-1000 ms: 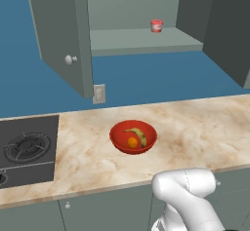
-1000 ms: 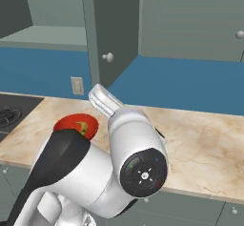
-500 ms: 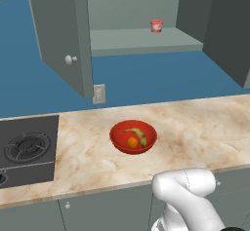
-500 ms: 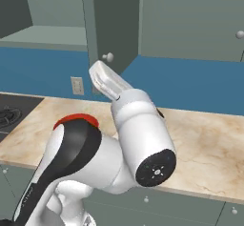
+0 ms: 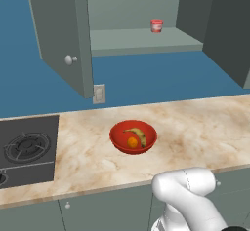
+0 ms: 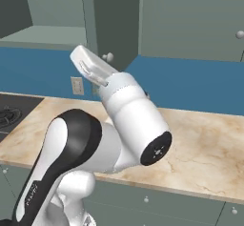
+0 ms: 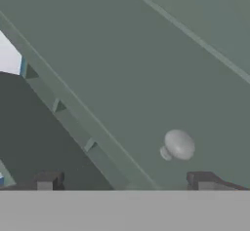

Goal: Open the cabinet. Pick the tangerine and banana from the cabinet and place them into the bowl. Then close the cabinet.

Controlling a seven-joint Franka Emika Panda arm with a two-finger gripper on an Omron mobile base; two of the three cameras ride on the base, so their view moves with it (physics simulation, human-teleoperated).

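Observation:
The cabinet point(image 5: 141, 40) stands open, both doors swung out. Its left door point(image 5: 63, 40) carries a round pale knob point(image 5: 71, 59). On the marble counter sits the red bowl point(image 5: 133, 136), holding the tangerine point(image 5: 132, 142) and the banana point(image 5: 138, 134). In the hand view my gripper point(image 7: 126, 181) is open, its dark fingertips point(image 7: 47, 180) spread wide just short of the door face. The knob point(image 7: 178, 145) lies between them, nearer the right tip, untouched. In the right base view my hand point(image 6: 91, 66) is raised beside the door knob point(image 6: 109, 56).
A small red-and-white cup point(image 5: 156, 26) stands on the cabinet shelf. A stove top point(image 5: 27, 149) lies at the counter's left end. A wall outlet point(image 5: 99, 94) sits below the left door. The right door point(image 5: 229, 30) juts out over the counter.
In the right base view my arm has swung upward and the hand has risen toward the right door's knob, now hiding the bowl. The bowl and fruit have not moved.

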